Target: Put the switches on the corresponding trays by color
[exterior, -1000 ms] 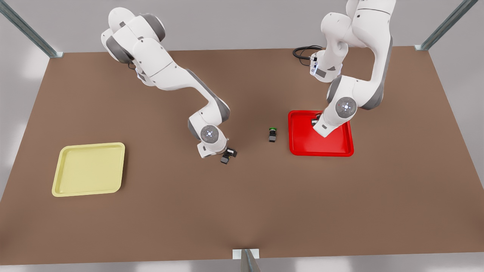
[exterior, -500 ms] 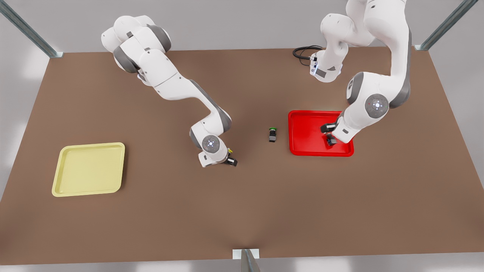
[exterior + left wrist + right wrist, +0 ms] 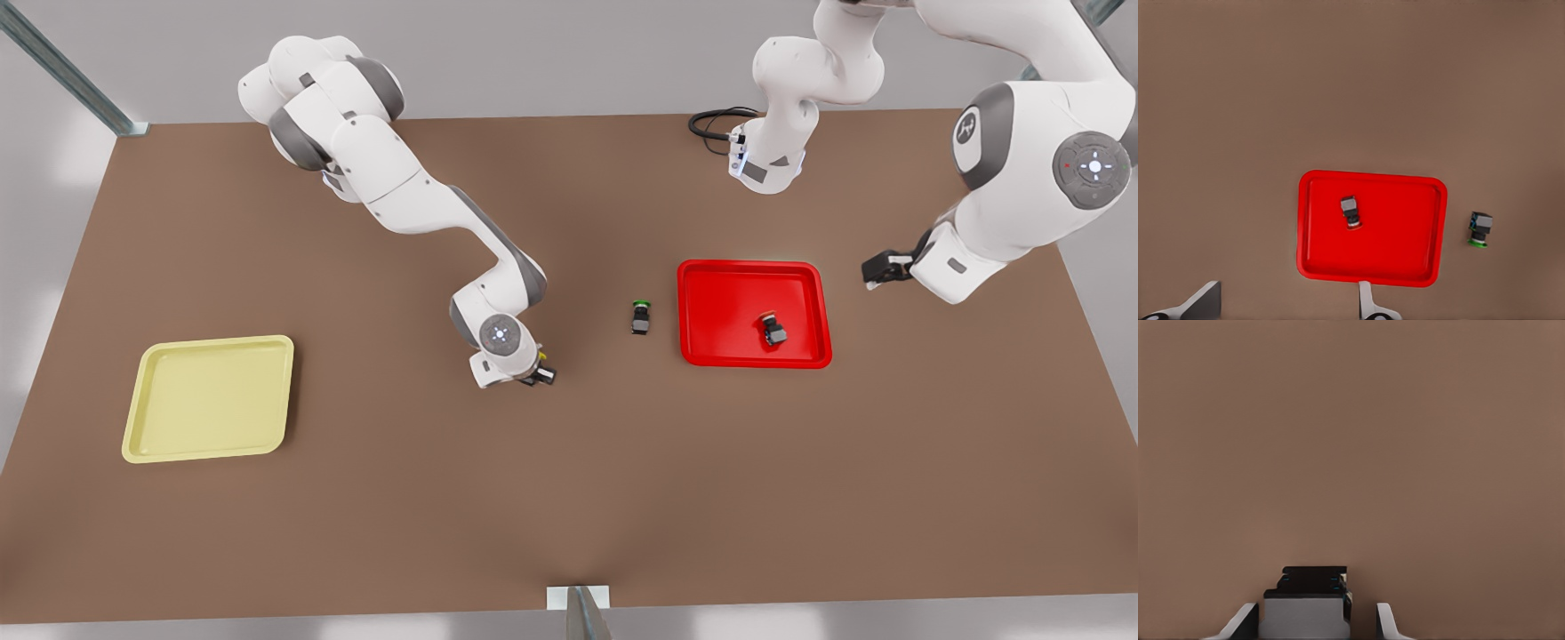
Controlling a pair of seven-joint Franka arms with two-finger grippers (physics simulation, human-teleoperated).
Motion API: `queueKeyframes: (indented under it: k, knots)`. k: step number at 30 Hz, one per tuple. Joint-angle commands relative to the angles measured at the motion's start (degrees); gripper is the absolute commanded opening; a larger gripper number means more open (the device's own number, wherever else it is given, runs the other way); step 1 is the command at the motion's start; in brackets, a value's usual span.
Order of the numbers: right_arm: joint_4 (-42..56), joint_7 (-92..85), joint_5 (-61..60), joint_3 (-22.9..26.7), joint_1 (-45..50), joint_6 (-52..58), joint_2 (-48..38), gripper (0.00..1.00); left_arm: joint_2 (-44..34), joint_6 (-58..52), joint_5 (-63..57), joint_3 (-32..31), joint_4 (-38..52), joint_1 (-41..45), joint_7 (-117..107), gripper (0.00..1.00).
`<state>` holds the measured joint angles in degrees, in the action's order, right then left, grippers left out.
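The red-capped switch (image 3: 773,331) (image 3: 1351,212) lies on its side inside the red tray (image 3: 711,357) (image 3: 1405,277), free of any gripper. My left gripper (image 3: 877,268) (image 3: 1285,308) hangs open, raised, off the tray toward the front view's right. My right gripper (image 3: 539,375) (image 3: 1313,625) is low over the table's middle. It is open, with the dark boxy body of the yellow-capped switch (image 3: 1305,608) between its fingers; a gap shows on one side. The pale yellow tray (image 3: 142,449) sits far off at the front view's left.
A green-capped switch (image 3: 640,317) (image 3: 1479,230) lies on the brown table between the right gripper and the red tray. A black cable (image 3: 711,122) coils at the back by an arm base. Metal frame posts stand at the table's corners.
The left gripper let go of the red switch in the red tray, then rose and swung toward the front view's right. The right gripper settled lower around the yellow switch.
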<state>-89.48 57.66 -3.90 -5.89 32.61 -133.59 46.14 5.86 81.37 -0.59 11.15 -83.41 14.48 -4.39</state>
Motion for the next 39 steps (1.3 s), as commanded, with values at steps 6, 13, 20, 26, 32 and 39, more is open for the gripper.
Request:
queueKeyframes:
  k: [6, 13, 20, 26, 32, 39]
  knots:
    - [0.18, 0.0, 0.03, 0.09, -0.18, 0.18, 0.0, 0.57, 0.73, 1.68, -0.72, 0.19, 0.26, -0.51, -0.53, 1.0]
    - [0.53, 0.09, -0.06, 0.18, -0.18, 0.26, 0.0, 0.56, 1.78, 5.38, -0.9, 0.54, 0.44, -3.41, 0.0, 1.0]
    - [0.54, 0.0, -0.06, 0.18, -0.18, 0.26, 0.09, 0.52, 2.05, 5.2, -1.16, 0.28, 0.44, -3.41, -0.71, 1.0]
    - [0.45, 0.0, -0.06, 0.18, -0.18, 0.35, 0.0, 0.52, 3.28, 5.46, -1.08, 0.01, -0.79, -3.76, -1.23, 1.0]
    - [-4.38, -1.49, 0.12, 0.0, -4.3, 0.35, -5.8, 0.52, 3.1, 5.2, -0.81, 0.01, -1.14, -4.2, -1.23, 1.0]
    - [-36.38, -45.42, 6.61, -0.79, -36.19, -0.27, -30.94, 0.52, 3.45, 5.38, -0.99, 0.01, -1.05, -4.11, -1.23, 1.0]
